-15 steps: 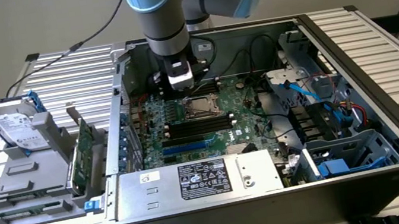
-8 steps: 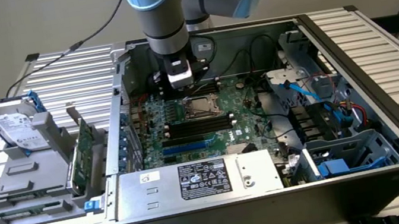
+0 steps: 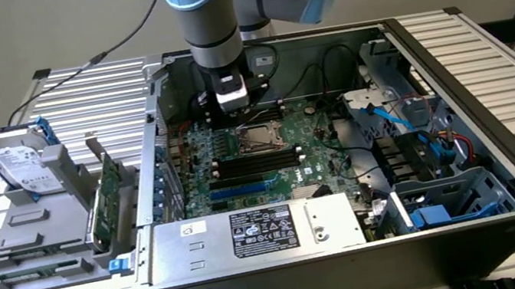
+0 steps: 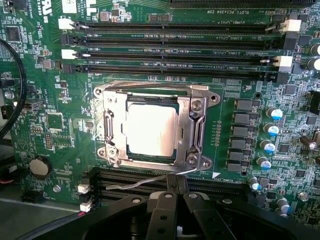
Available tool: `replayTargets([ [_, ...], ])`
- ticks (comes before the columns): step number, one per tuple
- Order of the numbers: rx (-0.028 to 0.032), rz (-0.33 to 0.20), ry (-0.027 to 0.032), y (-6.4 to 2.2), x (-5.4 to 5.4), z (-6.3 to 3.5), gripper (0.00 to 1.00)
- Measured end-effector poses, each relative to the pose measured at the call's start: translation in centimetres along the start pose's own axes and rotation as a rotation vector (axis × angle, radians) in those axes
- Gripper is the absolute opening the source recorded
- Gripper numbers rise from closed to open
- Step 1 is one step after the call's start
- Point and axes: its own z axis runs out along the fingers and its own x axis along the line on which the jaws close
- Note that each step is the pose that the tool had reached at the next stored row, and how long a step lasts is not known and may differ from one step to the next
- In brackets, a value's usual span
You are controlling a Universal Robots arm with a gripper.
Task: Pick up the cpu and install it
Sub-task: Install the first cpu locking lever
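Over the motherboard (image 3: 312, 147), inside the open computer case (image 3: 510, 174), arm (image 3: 208, 28) comes down just beside the CPU socket (image 4: 193, 125), on the side away from the power supply (image 3: 261, 233).

- cpu (image 4: 150, 129): lies flat in the socket, dull silver top facing up and bright with glare. Metal retention frame surrounds it on all sides. Nothing is touching it.
- gripper (image 4: 176, 184): claw pinched fully closed, fingers pressed together with no gap visible. Tips sit at the socket's edge, right at the thin wire lever (image 4: 145, 180) that runs along that edge. The lever is not pinched between them; cannot tell whether it is touched.
- Memory slots (image 4: 175, 50): four long black rows on the opposite side of the socket from the gripper, all unfilled. More black slots lie under the fingers.
- Coin cell (image 4: 40, 167): near one socket corner, on the gripper's side.
- Hard drive (image 3: 17, 159): upright in a grey holder outside the case, well apart from the socket, toward the exterior view's left.
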Motion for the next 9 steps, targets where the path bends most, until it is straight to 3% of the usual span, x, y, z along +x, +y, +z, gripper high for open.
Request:
replayTargets([
  [9, -0.0091, 0.0, -0.0004, -0.44, -0.02, 0.14, 0.11],
])
